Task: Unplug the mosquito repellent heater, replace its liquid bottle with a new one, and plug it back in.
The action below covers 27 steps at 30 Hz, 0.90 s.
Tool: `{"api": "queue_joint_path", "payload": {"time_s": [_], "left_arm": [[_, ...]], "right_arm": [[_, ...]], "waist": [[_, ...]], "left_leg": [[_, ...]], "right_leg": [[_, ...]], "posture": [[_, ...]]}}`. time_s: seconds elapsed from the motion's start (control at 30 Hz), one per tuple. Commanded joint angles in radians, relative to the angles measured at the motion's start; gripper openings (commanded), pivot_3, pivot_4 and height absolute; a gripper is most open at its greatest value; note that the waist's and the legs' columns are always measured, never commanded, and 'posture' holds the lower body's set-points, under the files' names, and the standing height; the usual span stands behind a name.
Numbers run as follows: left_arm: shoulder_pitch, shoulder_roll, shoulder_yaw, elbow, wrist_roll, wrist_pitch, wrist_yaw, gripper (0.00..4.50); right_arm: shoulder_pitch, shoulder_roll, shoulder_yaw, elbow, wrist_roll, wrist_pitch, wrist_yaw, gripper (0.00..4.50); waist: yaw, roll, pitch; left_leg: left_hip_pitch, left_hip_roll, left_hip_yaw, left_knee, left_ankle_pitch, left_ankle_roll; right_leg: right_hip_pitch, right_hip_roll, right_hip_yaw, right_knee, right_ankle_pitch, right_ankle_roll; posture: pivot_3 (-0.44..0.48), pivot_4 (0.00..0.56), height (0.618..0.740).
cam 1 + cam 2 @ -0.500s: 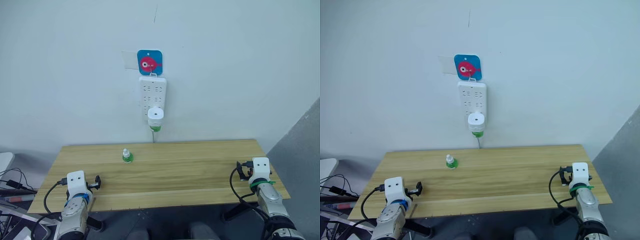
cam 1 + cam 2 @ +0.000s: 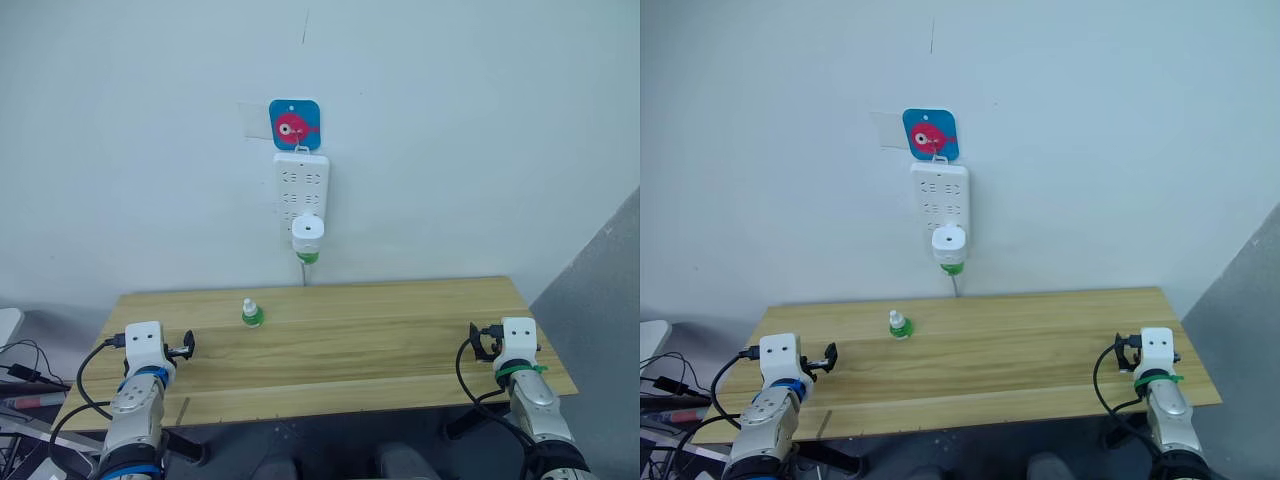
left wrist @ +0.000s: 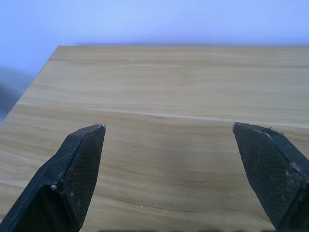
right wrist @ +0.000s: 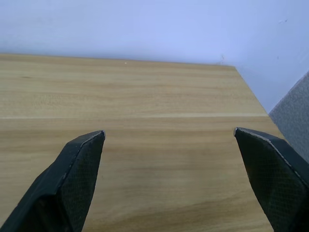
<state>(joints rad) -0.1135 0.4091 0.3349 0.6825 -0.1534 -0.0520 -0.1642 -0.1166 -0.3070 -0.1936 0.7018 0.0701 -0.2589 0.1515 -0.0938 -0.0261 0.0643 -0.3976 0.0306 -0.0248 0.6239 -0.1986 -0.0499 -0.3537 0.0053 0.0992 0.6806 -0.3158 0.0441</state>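
The white mosquito repellent heater [image 2: 308,230] is plugged into the bottom of a white power strip [image 2: 302,185] hanging on the wall, with a green liquid bottle [image 2: 308,257] under it. A second small green bottle with a white cap [image 2: 252,313] stands upright on the wooden table [image 2: 400,330], left of centre and towards the back. My left gripper [image 3: 169,126] is open over the table's front left, empty, well short of that bottle. Over the front right corner my right gripper [image 4: 169,130] is open and empty too.
A blue square tag with a red fish [image 2: 295,124] hangs above the power strip. The strip's cord [image 2: 305,272] drops behind the table's back edge. Cables lie on the floor at the left [image 2: 25,375]. A grey upright surface [image 2: 600,300] runs past the table's right edge.
My left arm has moved a little forward and to the left over the table. The right arm, the heater and the bottles are where they were.
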Motion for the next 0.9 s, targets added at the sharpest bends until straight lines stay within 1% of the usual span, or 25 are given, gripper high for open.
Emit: {"api": "queue_joint_path", "payload": {"time_s": [0.03, 0.23, 0.37, 0.53, 0.6, 0.7, 0.83, 0.9], "left_arm": [[-0.011, 0.023, 0.004, -0.016, 0.001, -0.021, -0.012, 4.50], [0.000, 0.014, 0.006, -0.022, 0.002, -0.021, -0.010, 4.50], [0.020, 0.012, 0.007, -0.057, -0.006, -0.016, -0.024, 4.50], [0.061, 0.018, 0.051, -0.105, -0.054, -0.007, -0.046, 4.50], [0.095, 0.038, 0.074, -0.176, -0.092, 0.003, -0.094, 4.50], [0.124, 0.088, 0.106, -0.272, -0.151, 0.025, -0.183, 4.50], [0.131, 0.172, 0.067, -0.449, -0.205, 0.090, -0.347, 4.50], [0.108, 0.211, 0.045, -0.528, -0.239, 0.145, -0.421, 4.50]], "right_arm": [[-0.015, 0.004, -0.003, -0.054, 0.004, 0.005, -0.006, 4.48], [-0.026, -0.001, 0.003, -0.055, -0.001, 0.007, -0.003, 4.48], [-0.023, -0.003, 0.011, -0.081, 0.001, 0.019, 0.007, 4.48], [-0.012, -0.017, 0.010, -0.100, 0.001, 0.024, 0.023, 4.48], [0.002, -0.023, 0.007, -0.141, 0.014, 0.048, 0.043, 4.48], [0.027, -0.031, 0.017, -0.241, 0.051, 0.094, 0.117, 4.48], [0.092, -0.057, 0.040, -0.460, 0.124, 0.194, 0.249, 4.48], [0.122, -0.082, 0.063, -0.573, 0.144, 0.270, 0.301, 4.48]], "waist": [[0.001, 0.000, 0.000], [0.001, 0.000, 0.001], [0.001, 0.000, 0.002], [0.003, 0.001, 0.005], [0.004, 0.001, 0.007], [0.004, 0.000, 0.012], [0.010, 0.001, 0.021], [0.012, 0.002, 0.023]], "left_leg": [[0.000, 0.000, 0.000, 0.000, 0.000, 0.000], [0.000, 0.000, 0.000, 0.000, 0.000, 0.000], [0.000, 0.000, 0.000, 0.000, 0.000, 0.000], [0.000, 0.000, 0.000, -0.001, 0.000, 0.000], [0.000, 0.000, 0.000, -0.001, 0.000, 0.000], [0.000, 0.001, 0.000, -0.002, 0.000, 0.000], [0.000, 0.007, 0.000, -0.003, 0.000, 0.000], [-0.001, 0.008, 0.001, -0.004, 0.000, 0.000]], "right_leg": [[0.000, 0.000, 0.000, 0.000, 0.000, 0.000], [0.000, 0.000, 0.000, 0.000, 0.000, 0.000], [0.000, 0.000, 0.000, 0.000, 0.000, 0.000], [0.000, 0.000, 0.000, 0.000, 0.000, 0.000], [0.000, -0.001, 0.000, 0.000, 0.000, -0.001], [-0.001, -0.001, 0.001, 0.000, -0.001, -0.002], [-0.001, -0.005, 0.001, 0.000, -0.003, -0.005], [-0.004, -0.006, 0.001, -0.001, -0.004, -0.006]], "posture": [[-0.048, 0.034, 0.740], [-0.045, 0.038, 0.740], [-0.039, 0.042, 0.740], [-0.039, 0.047, 0.740], [-0.033, 0.054, 0.740], [-0.031, 0.057, 0.740], [-0.028, 0.063, 0.740], [-0.032, 0.063, 0.740]]}}
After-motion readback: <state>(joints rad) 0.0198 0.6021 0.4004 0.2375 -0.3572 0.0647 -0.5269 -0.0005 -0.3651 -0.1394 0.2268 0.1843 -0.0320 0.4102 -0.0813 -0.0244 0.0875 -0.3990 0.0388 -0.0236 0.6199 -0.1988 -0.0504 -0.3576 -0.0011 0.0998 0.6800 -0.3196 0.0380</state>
